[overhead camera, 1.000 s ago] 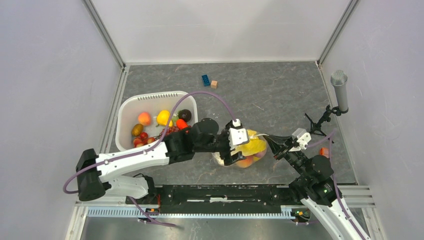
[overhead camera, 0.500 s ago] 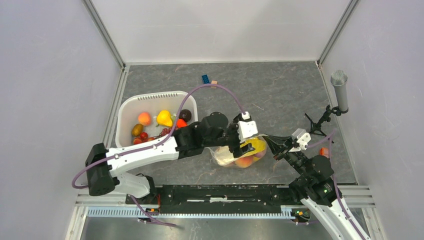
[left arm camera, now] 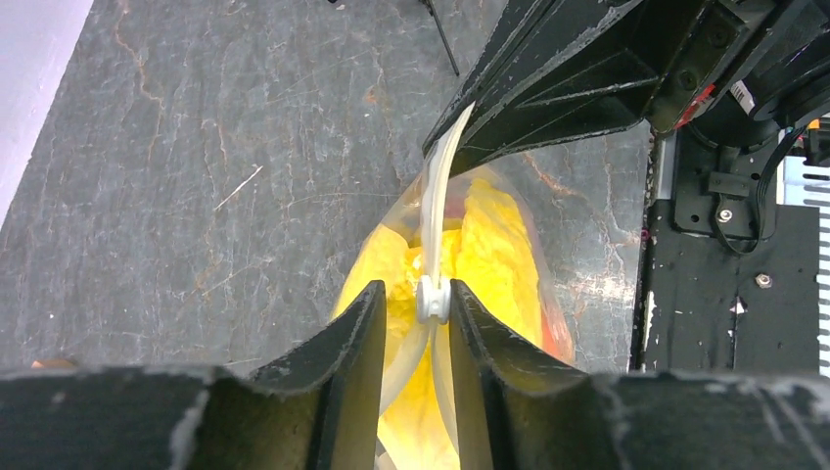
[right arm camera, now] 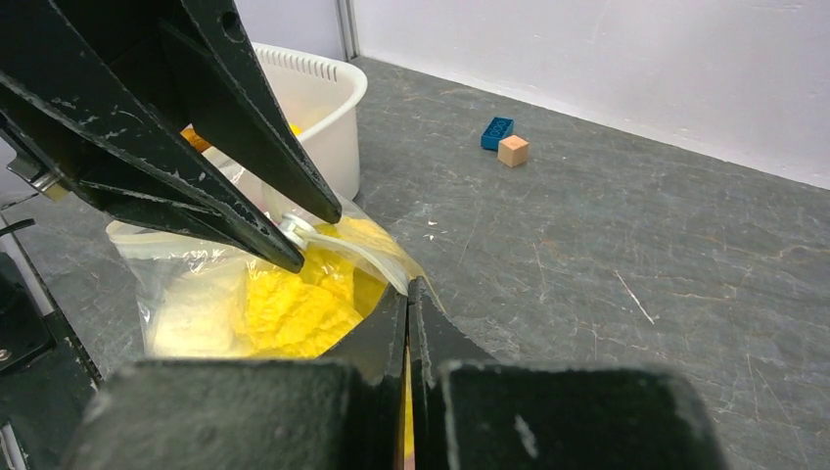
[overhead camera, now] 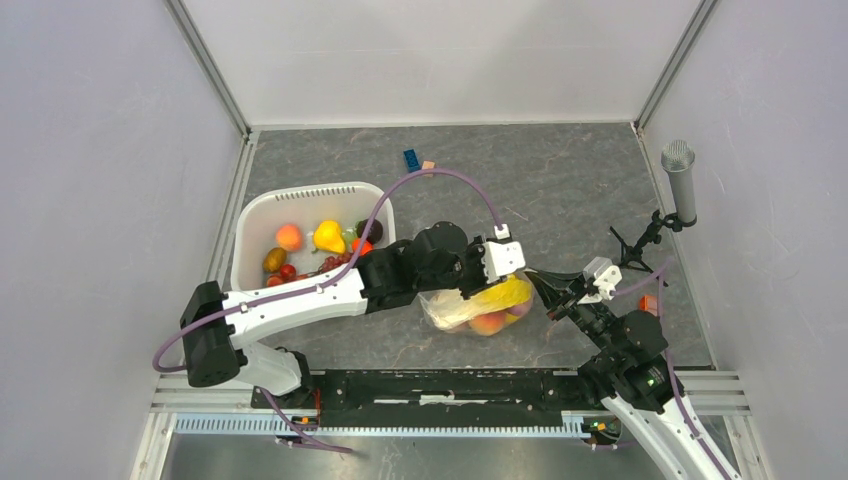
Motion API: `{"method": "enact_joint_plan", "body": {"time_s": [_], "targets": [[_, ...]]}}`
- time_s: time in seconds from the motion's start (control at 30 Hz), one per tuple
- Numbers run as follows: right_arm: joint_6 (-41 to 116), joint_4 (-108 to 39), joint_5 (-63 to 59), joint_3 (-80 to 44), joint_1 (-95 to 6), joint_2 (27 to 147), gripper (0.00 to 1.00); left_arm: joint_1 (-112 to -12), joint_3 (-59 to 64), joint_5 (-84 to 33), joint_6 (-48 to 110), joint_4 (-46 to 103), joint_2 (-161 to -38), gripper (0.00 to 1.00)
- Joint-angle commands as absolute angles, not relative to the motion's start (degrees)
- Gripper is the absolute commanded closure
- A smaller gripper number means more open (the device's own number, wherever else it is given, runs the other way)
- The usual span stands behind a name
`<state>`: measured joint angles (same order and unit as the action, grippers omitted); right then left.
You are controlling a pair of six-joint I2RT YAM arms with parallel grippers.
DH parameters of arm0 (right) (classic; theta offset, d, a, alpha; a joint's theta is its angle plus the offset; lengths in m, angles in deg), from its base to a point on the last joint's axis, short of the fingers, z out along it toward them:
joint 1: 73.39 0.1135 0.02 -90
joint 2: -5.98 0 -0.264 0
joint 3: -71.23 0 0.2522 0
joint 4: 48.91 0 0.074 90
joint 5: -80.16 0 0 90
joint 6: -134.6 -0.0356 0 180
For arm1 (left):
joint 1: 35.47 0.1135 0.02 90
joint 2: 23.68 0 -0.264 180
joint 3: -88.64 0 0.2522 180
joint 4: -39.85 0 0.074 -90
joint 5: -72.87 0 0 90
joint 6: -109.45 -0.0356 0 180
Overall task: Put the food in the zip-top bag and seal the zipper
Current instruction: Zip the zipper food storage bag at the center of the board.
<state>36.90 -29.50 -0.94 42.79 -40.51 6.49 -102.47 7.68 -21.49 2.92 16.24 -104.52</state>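
The zip-top bag (overhead camera: 452,311) lies on the table in front of the arms, holding a crinkled yellow piece of food (overhead camera: 503,296) and a peach (overhead camera: 488,323). My right gripper (right arm camera: 408,289) is shut on the bag's right corner at the end of the zipper (left arm camera: 437,191). My left gripper (left arm camera: 416,291) straddles the white zipper slider (left arm camera: 433,299). Its right finger touches the slider and a narrow gap shows on the left side. More food (overhead camera: 328,236) sits in the white basket (overhead camera: 262,207).
A blue toy brick (overhead camera: 411,159) and a small wooden cube (overhead camera: 428,167) lie at the back of the table. A grey cylinder on a stand (overhead camera: 680,178) rises at the right edge. The basket stands left of the bag.
My left arm has moved a little toward the back of the table, and its jaws have narrowed around the slider. The right gripper has kept its hold.
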Motion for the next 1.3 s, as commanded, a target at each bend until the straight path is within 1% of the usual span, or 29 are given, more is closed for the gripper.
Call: {"method": "enact_joint_plan", "body": {"time_s": [0.0, 0.03, 0.07, 0.17, 0.23, 0.4, 0.47, 0.8, 0.87, 0.93, 0.97, 1.0, 1.07, 1.1, 1.13, 1.2, 1.27], "targets": [[36.74, -32.2, -1.03, 41.03, -40.47, 1.61, 1.0, -102.8, 6.85, -20.59, -0.67, 16.63, -104.39, 0.67], [36.73, -32.18, -1.05, 40.95, -40.52, 1.67, 1.0, -102.82, 6.76, -21.15, -0.76, 16.59, -104.54, 0.75], [36.76, -32.08, -1.1, 40.87, -40.52, 1.67, 1.0, -102.81, 6.75, -21.25, -0.6, 16.74, -104.58, 0.78], [36.94, -31.64, -1.53, 40.72, -40.5, 1.63, 1.0, -102.79, 7.28, -21.01, -0.13, 17.46, -104.27, 0.81], [36.73, -30.85, -3.33, 40.66, -40.52, 1.38, 1.0, -102.86, 7.76, -20.7, -0.14, 17.15, -103.44, 0.82], [35.63, -27.53, -13.59, 40.37, -40.52, -0.33, 1.0, -102.72, 11.08, -19.28, -0.58, 14.93, -99.48, 0.83], [35.08, -26.44, -15.89, 40.21, -40.52, -0.7, 1.0, -102.71, 13.22, -18.54, -0.37, 14.12, -97.3, 0.83], [33.57, -26.8, -18.79, 40.62, -40.5, 0.99, 1.0, -102.71, 20.12, -15.29, 1.86, 11.68, -87.13, 0.83], [33.89, -27.73, -17.55, 40.51, -40.52, 1.05, 1.0, -102.71, 20.78, -15.42, 2.45, 12.0, -86.05, 0.83], [34.46, -28.99, -13.36, 39.98, -40.48, 1.88, 1.0, -102.75, 20.99, -15.84, 2.95, 12.44, -85.71, 0.84], [34.79, -29.46, -10.75, 39.32, -40.53, 2.75, 0.95, -102.73, 20.8, -16.22, 3.21, 12.54, -85.86, 0.85], [35.21, -29.5, -8.36, 38.17, -40.52, 3.89, 0.86, -102.71, 20.54, -16.69, 3.4, 12.55, -86.02, 0.85], [36.62, -28.11, -5.68, 34.69, -40.52, 6.51, 0.6, -102.75, 19.93, -16.87, 3.49, 12.59, -86.63, 0.86], [37.68, -26.93, -4.56, 32.91, -40.51, 8.28, 0.49, -102.71, 19.52, -17.88, 3.47, 12.47, -86.93, 0.86], [38.93, -25.88, -3.6, 30.65, -40.52, 9.78, 0.43, -102.72, 19.06, -18.29, 3.49, 12.03, -87.16, 0.87], [41.7, -24.22, -0.7, 26.73, -40.52, 12.25, 0.37, -102.71, 18.42, -18.6, 3.38, 11.64, -87.54, 0.87], [44.12, -23.42, 6.98, 23.52, -40.52, 15.69, 0.31, -102.71, 18.07, -19.32, 3.18, 11.56, -87.74, 0.87]]}}
